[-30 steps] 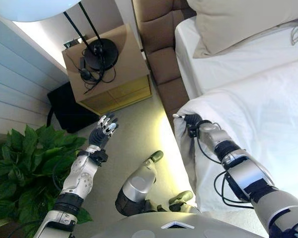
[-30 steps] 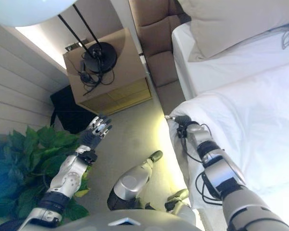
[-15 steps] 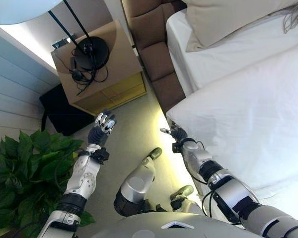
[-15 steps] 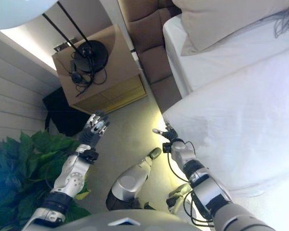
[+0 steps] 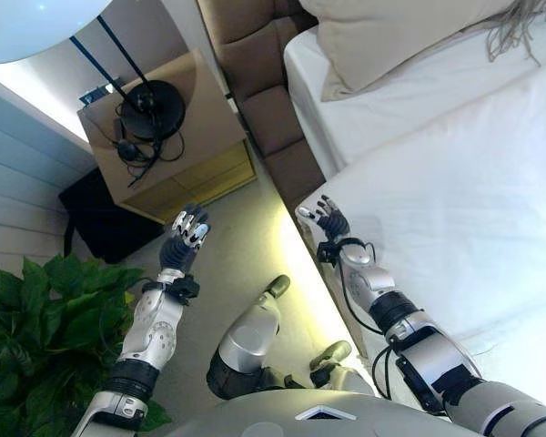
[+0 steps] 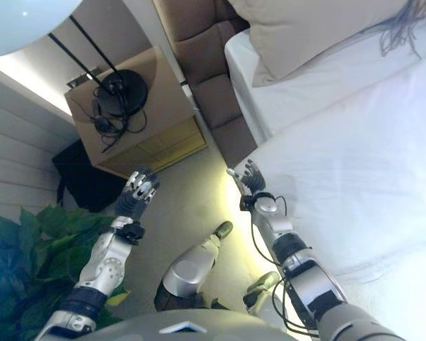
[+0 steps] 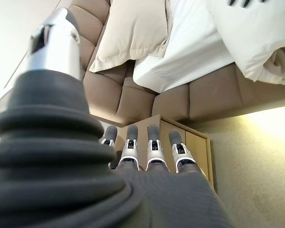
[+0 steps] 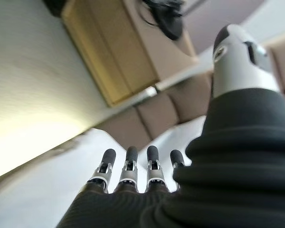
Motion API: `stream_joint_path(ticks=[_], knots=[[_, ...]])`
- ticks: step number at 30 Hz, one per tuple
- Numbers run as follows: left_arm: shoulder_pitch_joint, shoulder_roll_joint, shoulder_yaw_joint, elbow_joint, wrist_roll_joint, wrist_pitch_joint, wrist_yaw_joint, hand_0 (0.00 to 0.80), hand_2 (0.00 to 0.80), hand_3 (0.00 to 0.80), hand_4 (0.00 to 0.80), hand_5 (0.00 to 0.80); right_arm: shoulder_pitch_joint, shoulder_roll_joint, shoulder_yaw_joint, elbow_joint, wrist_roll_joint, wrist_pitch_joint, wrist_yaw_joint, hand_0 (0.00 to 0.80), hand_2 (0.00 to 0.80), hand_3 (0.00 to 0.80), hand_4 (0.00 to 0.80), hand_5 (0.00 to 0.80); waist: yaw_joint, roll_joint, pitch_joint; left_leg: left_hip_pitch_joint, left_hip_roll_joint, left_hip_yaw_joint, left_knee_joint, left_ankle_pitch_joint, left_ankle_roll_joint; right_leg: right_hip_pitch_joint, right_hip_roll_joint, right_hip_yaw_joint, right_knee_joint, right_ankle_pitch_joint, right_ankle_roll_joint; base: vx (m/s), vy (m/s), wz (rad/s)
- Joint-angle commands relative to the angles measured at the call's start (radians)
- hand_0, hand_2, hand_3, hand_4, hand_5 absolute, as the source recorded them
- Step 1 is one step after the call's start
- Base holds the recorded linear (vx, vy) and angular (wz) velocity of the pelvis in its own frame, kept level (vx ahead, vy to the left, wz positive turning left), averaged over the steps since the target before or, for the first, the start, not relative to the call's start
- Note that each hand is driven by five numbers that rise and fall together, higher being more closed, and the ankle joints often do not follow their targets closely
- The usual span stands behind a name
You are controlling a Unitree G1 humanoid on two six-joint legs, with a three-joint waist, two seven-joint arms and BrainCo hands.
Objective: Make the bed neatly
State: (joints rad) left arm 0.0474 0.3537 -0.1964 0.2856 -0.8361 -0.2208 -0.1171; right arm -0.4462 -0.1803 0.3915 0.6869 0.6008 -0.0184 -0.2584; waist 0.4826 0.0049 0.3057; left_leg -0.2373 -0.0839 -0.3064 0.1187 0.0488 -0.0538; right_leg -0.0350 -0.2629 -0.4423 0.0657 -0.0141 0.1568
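Where carpet lies bare, right robot hand flat-fingered beside duvet corner.

The bed stands on the robot's right, its padded brown side panel running along the carpet. A white duvet covers the nearer part — smooth on top, draping over the bed's edge, its near corner just beside the right hand, whose fingers are straight and spread, holding nothing. Past the hand, farther up the bed, a band of white sheet lies bare between the duvet and a beige pillow — the pillow leans at the head end, against the brown headboard. The left hand, fingers straight, hangs well apart from the bed, over the carpet.
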Motion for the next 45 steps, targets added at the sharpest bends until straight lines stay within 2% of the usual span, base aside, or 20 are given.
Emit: stream_joint_path(ticks=[1,8,16,24,32,36,45], knots=[[0.029,0.017,0.028,-0.102,0.061,-0.007,-0.027,0.000,0.000,0.000,0.000,0.000,0.027,-0.042,-0.028,-0.104,0.003,-0.065,-0.011,0.000,0.000,0.000,0.000,0.000,-0.026,-0.012,-0.047,-0.029,0.009,0.019,0.009,0.041,0.019,0.081,-0.053,0.029,-0.012,0.118,0.007,0.053,-0.046,-0.07],[0.061,0.016,0.015,-0.091,0.092,0.021,-0.036,0.000,0.000,0.000,0.000,0.000,0.118,-0.073,-0.107,-0.094,0.046,-0.090,0.014,0.000,0.000,0.000,0.000,0.000,-0.066,-0.026,-0.093,0.039,0.047,0.059,-0.029,0.034,0.018,0.105,-0.040,0.046,-0.034,0.126,0.011,0.057,-0.049,-0.14],[0.086,0.009,0.014,-0.084,0.086,0.031,-0.010,0.000,0.000,0.000,0.000,0.000,0.268,-0.125,-0.211,-0.150,0.070,-0.128,0.097,0.000,0.000,0.000,0.000,0.000,-0.178,-0.039,-0.152,0.115,0.108,0.177,-0.108,0.036,0.012,0.099,-0.015,0.103,-0.099,0.152,0.024,0.018,-0.048,-0.33],[0.102,0.006,0.032,-0.069,0.098,0.062,-0.007,0.000,0.000,0.000,0.000,0.000,0.376,-0.127,-0.304,-0.159,0.130,-0.141,0.116,0.000,0.000,0.000,0.000,0.000,-0.259,-0.050,-0.192,0.184,0.144,0.271,-0.128,0.010,0.005,0.091,-0.002,0.150,-0.126,0.160,0.029,0.040,-0.068,-0.32],[0.172,0.006,0.085,-0.066,0.118,0.091,-0.043,0.000,0.000,0.000,0.000,0.000,0.507,-0.110,-0.382,-0.202,0.119,-0.132,0.146,0.000,0.000,0.000,0.000,0.000,-0.326,-0.042,-0.223,0.255,0.160,0.334,-0.159,-0.004,0.008,0.092,0.012,0.185,-0.130,0.152,0.027,0.034,-0.028,-0.18],[0.185,0.009,0.091,-0.047,0.111,0.094,-0.041,0.000,0.000,0.000,0.000,0.000,0.538,-0.110,-0.410,-0.199,0.192,-0.146,0.158,0.000,0.000,0.000,0.000,0.000,-0.350,-0.040,-0.237,0.282,0.160,0.349,-0.176,-0.005,0.010,0.095,0.023,0.198,-0.132,0.152,0.021,0.024,-0.027,-0.18],[0.176,0.009,0.082,-0.035,0.125,0.128,-0.013,0.000,0.000,0.000,0.000,0.000,0.619,-0.096,-0.408,-0.229,0.177,-0.177,0.213,0.000,0.000,0.000,0.000,0.000,-0.397,-0.041,-0.276,0.298,0.159,0.384,-0.206,0.005,0.010,0.092,0.050,0.200,-0.148,0.156,0.011,0.005,-0.010,-0.03]])
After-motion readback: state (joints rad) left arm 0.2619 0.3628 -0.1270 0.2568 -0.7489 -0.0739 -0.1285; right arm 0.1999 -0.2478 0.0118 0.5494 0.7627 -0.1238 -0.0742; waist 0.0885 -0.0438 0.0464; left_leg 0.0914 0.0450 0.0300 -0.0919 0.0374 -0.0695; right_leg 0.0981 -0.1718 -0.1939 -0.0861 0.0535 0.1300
